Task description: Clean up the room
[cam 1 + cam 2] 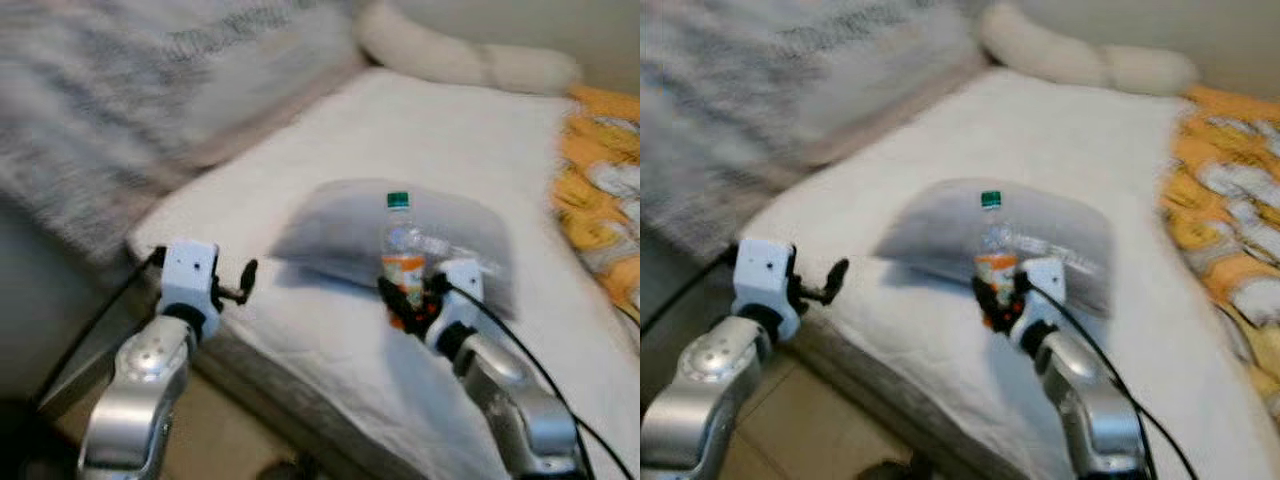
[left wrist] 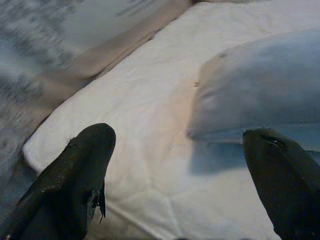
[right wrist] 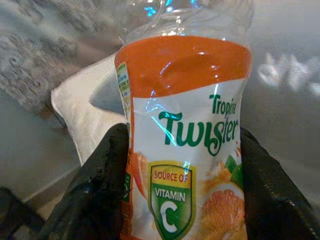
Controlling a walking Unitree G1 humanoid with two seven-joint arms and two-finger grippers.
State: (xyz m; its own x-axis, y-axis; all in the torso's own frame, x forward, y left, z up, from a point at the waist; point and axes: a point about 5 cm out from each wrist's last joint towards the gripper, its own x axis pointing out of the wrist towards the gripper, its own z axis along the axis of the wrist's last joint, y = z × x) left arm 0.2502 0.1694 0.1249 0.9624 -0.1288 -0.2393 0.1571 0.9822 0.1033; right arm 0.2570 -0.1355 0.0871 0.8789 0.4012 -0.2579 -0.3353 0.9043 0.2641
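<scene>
- The right gripper (image 1: pixel 412 300) holds a clear plastic bottle (image 1: pixel 402 255) upright above the bed, its two black fingers (image 3: pixel 100 190) pressed against either side of the bottle's lower body.
- The bottle has a green cap (image 1: pixel 398 200) and an orange label; in the right wrist view the label (image 3: pixel 190 165) reads "Tropicana Twister" with a "Source of Vitamin C" badge and pictured orange slices. The clear upper part looks empty and slightly dented.
- Behind the bottle lies a pale grey pillow (image 1: pixel 340 235), resting on the white quilted mattress cover (image 1: pixel 440 130).
- The left gripper (image 1: pixel 240 283) hovers over the near left corner of the mattress, well apart from the bottle. Its fingers (image 2: pixel 75 175) stand spread wide with nothing between them; in the left wrist view the white cover and the end of the grey pillow (image 2: pixel 260 90) show in the gap.
- A grey patterned cover hangs along the left of the bed, blurred.
- A long cream bolster or cushion (image 1: pixel 460 55) lies across the far end of the mattress.
- An orange-and-white patterned cloth (image 1: pixel 600 190) lies along the right edge of the bed.
- Beige floor (image 1: pixel 830 430) shows below the near edge of the mattress, between the two silver arms.
</scene>
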